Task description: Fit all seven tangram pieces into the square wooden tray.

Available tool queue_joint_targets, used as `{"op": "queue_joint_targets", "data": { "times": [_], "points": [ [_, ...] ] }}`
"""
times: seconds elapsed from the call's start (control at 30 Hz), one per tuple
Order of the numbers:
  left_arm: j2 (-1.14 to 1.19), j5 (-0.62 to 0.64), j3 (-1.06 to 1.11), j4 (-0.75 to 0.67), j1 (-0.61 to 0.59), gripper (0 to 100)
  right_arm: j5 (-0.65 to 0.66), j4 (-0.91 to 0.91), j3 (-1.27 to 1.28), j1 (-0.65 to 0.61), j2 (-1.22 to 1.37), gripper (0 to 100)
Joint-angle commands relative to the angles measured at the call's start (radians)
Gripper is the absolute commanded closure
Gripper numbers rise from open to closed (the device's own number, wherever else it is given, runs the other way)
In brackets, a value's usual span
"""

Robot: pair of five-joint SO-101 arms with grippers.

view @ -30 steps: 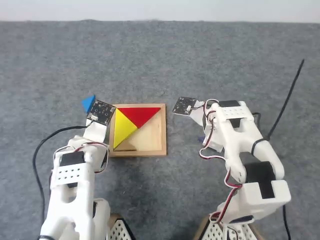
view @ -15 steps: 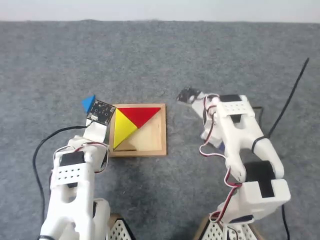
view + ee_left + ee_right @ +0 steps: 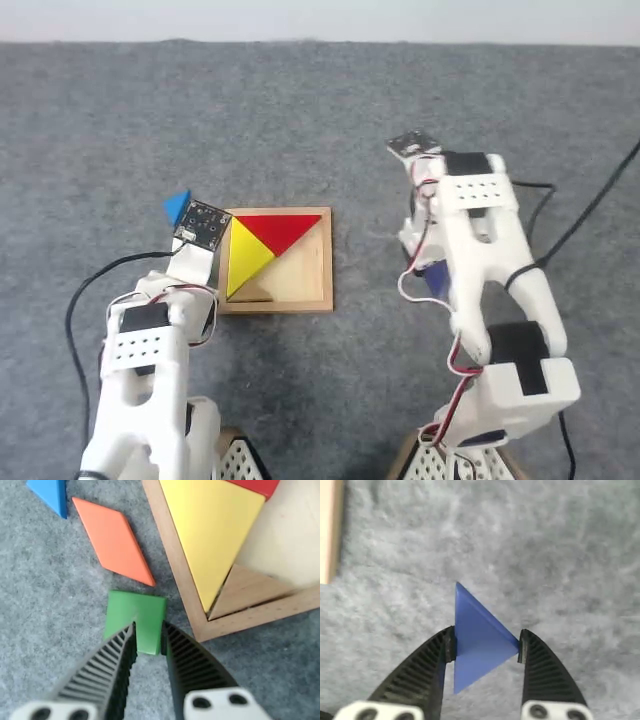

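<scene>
While in right hand (image 3: 486,643), triangle (image 3: 476,642) lengthwise

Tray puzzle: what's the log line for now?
tray: yellow triangle, red triangle in | left gripper: open over green square | right gripper: shut on dark blue triangle

Grey felt-like table covering (image 3: 330,120) runs back to a pale wall (image 3: 320,20).

A grey, felt-like cloth (image 3: 330,110) is covering the table from edge to edge, and its mottled nap is showing up close in both wrist views. A pale wall (image 3: 320,20) is running along the table's far edge. One black cable (image 3: 608,180) is trailing toward the right edge, and another (image 3: 70,320) is looping near the left edge.
</scene>
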Motion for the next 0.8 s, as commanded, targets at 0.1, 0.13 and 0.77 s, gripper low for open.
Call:
{"op": "queue_joint_targets", "data": {
  "times": [0.1, 0.13, 0.77],
  "points": [
    [-0.026, -0.009, -0.004, -0.020, -0.005, 92, -0.224, -0.019, -0.058, -0.208, -0.010, 89.1],
    [-0.026, -0.009, -0.004, -0.018, -0.005, 92, -0.261, -0.041, -0.058, -0.240, -0.005, 89.2],
    [-0.031, -0.009, -0.004, -0.020, -0.008, 92, -0.939, -0.315, -0.051, -0.526, 0.047, 88.9]
  ]
}}
